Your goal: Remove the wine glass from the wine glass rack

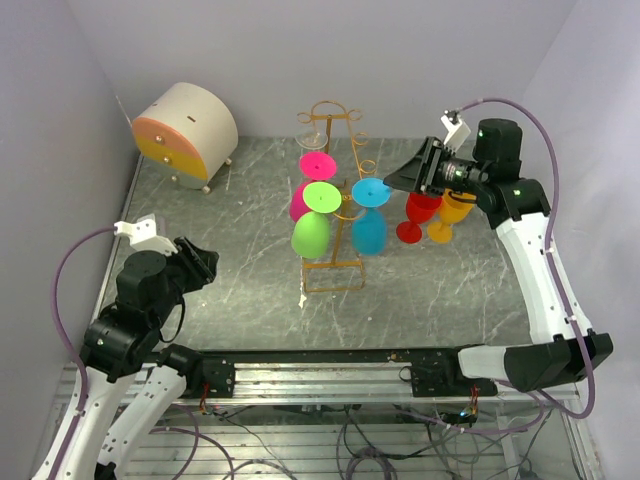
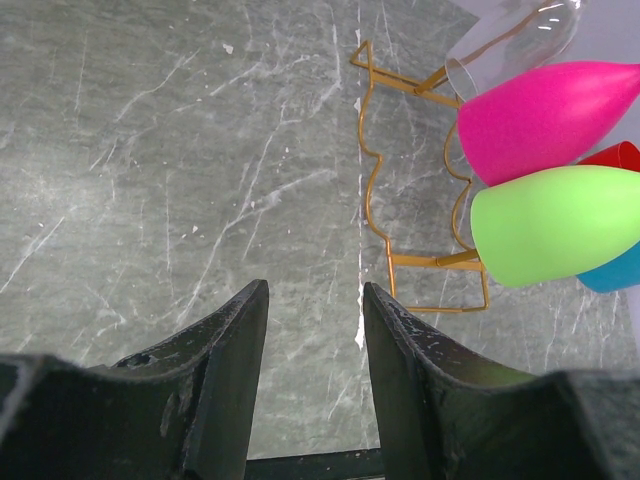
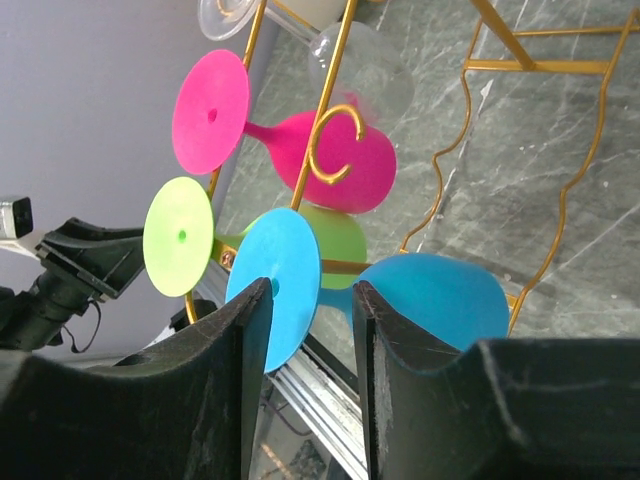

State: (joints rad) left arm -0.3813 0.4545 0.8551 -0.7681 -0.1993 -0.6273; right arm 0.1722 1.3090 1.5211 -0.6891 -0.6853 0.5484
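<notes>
Right hand empty, narrow gap, facing blue glass, no grip yet. Blue, pink, green hang on rack; red, orange stand on tabletop. Left hand narrow, idle. Blue probably next.

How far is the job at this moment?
Seemingly done: a red glass and an orange glass stand on the table, off the rack. In hand: the open right gripper faces the blue glass, gripping nothing. Left: the blue glass, green glass, pink glass and clear glass hang on it. The left gripper is open, idle.
</notes>
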